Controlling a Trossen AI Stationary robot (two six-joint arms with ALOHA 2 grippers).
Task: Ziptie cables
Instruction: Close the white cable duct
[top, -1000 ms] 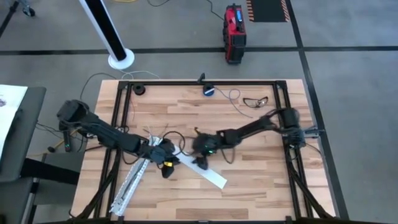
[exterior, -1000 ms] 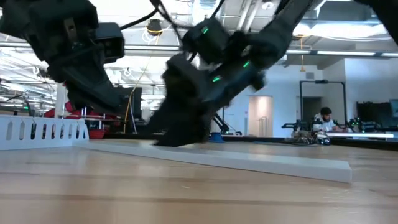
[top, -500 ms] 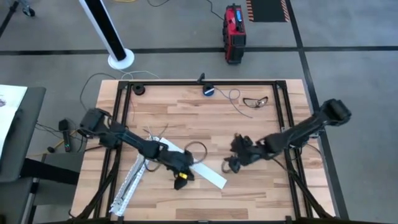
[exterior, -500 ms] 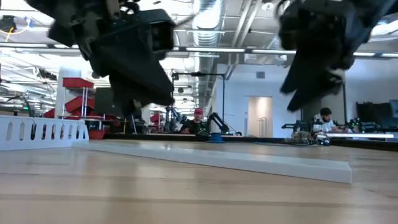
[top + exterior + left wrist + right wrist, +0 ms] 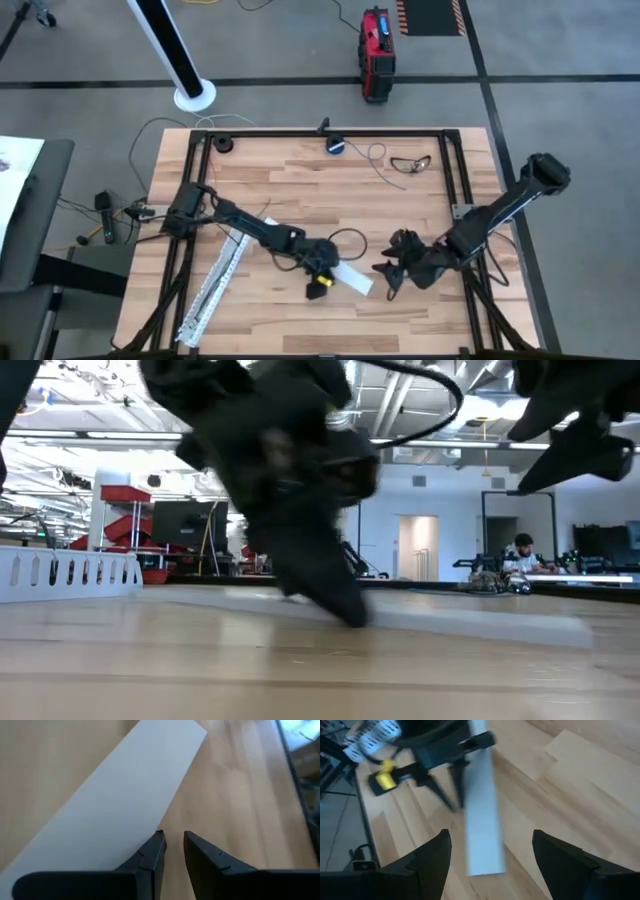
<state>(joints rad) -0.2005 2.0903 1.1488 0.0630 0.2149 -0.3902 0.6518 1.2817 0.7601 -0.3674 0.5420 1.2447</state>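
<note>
A flat white strip lies slanted on the table's near middle. My left gripper is down at the strip's long edge, its fingers only a narrow gap apart. My right gripper stands wide open just right of the strip's free end and above the table, holding nothing. A few thin wires of the cables show by the left arm's forearm; the arm hides the rest. The dark loop belongs to the left arm. My left gripper points slanting down at the table beside the flat strip. One fingertip overlaps the strip's long edge in the wrist view. Whether it touches the strip, I cannot tell.
A long perforated white strip lies at the near left. At the far edge sit a small round blue device with its pale cord and a pair of dark-rimmed glasses. The black table frame runs along the sides.
My left gripper has gone toward the table's right edge along the flat strip and come down to its edge. My right gripper has drawn back from the middle toward the right and near edges and risen. The strip's free end has slid slightly rightward.
</note>
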